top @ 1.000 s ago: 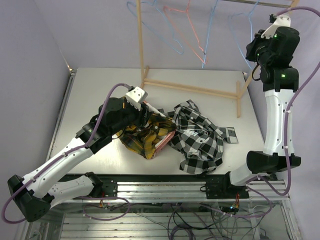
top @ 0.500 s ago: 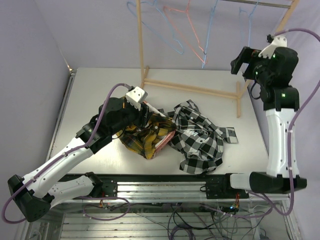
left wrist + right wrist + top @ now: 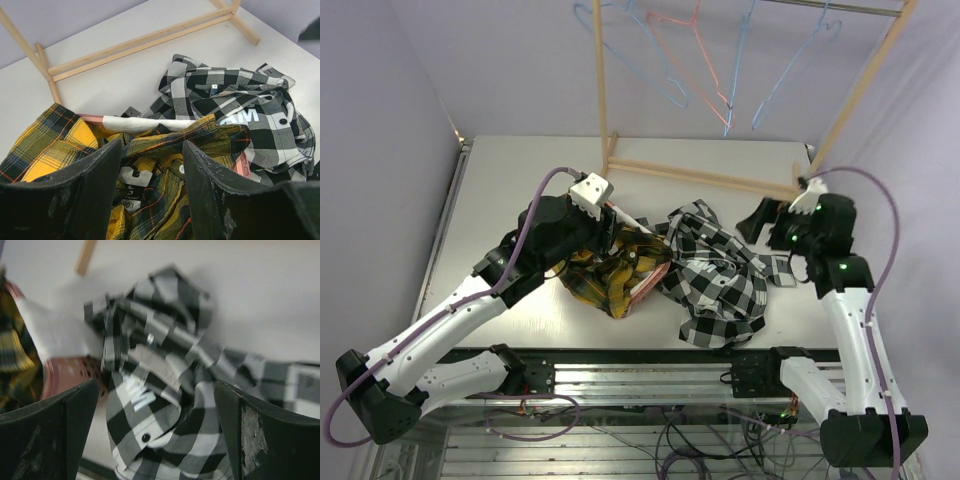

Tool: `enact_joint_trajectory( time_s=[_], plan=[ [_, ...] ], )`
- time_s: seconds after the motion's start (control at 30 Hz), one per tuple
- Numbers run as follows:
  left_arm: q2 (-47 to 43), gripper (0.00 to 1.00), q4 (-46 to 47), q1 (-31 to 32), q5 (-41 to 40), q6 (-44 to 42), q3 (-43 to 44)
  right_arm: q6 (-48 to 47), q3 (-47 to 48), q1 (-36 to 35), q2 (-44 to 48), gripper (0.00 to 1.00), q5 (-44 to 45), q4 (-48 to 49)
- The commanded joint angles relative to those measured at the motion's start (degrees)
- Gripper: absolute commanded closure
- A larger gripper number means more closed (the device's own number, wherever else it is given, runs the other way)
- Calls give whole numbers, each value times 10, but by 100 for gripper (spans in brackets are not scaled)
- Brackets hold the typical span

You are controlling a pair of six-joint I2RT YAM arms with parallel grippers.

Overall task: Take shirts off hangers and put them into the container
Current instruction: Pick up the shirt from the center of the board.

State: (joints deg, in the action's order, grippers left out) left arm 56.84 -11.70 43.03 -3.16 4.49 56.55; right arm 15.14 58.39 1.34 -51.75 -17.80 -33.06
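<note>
The right arm has swung down from the top of the wooden rack (image 3: 600, 90). Its end effector (image 3: 752, 220) has gone from shut to wide open and now hangs just above the black-and-white checked shirt with printed lettering (image 3: 715, 285). The left arm has not shifted.

That shirt lies crumpled on the white counter (image 3: 520, 180), touching the right side of the salmon-pink lattice laundry basket (image 3: 70, 374) but mostly outside it. The spread fingers suggest the arm is lining up to gather it.

The left end effector (image 3: 152, 150) sits low over the basket with its fingers parted. It is poised over the yellow-and-black plaid shirt (image 3: 605, 280) heaped inside, probably to keep the pile down. No cloth shows pinched between them.

A strip of plain white shirt (image 3: 150, 124) lies along the basket's far rim. A dark pinstriped shirt cannot be made out.

All four thin wire hangers (image 3: 788, 82) hang bare on the rail, so by the look of it only the checked shirt is left to stow.
</note>
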Motion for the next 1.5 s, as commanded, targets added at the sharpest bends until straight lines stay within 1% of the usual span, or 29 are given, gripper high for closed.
enact_joint_trajectory(
  time_s=[0.0,0.07,0.13,0.33,0.53,0.7,0.8,0.9,1.27,1.47],
  plan=[
    [0,37,23,-5,-17,-2,-4,45,-104,-47,17,0,-52,56],
    [6,38,20,-4,-17,-3,-3,47,-122,-88,20,0,7,53],
    [10,38,19,-4,-15,-3,-2,49,-139,-111,17,0,27,62],
    [15,38,18,-4,-18,-5,-1,59,-184,-120,-13,0,6,92],
    [13,38,18,-4,-19,-7,-2,69,-221,-133,-29,0,32,112],
    [13,39,20,-5,-10,-6,-3,101,-242,-183,-63,0,68,134],
    [15,39,21,-4,-3,-5,-2,119,-266,-217,-90,0,83,175],
    [16,39,20,-4,-1,-4,-1,129,-277,-235,-126,0,94,204],
    [14,39,19,-4,-5,-7,-3,130,-293,-242,-190,0,120,254],
    [20,40,17,-4,0,-10,0,136,-297,-266,-228,0,161,270]
  ],
)
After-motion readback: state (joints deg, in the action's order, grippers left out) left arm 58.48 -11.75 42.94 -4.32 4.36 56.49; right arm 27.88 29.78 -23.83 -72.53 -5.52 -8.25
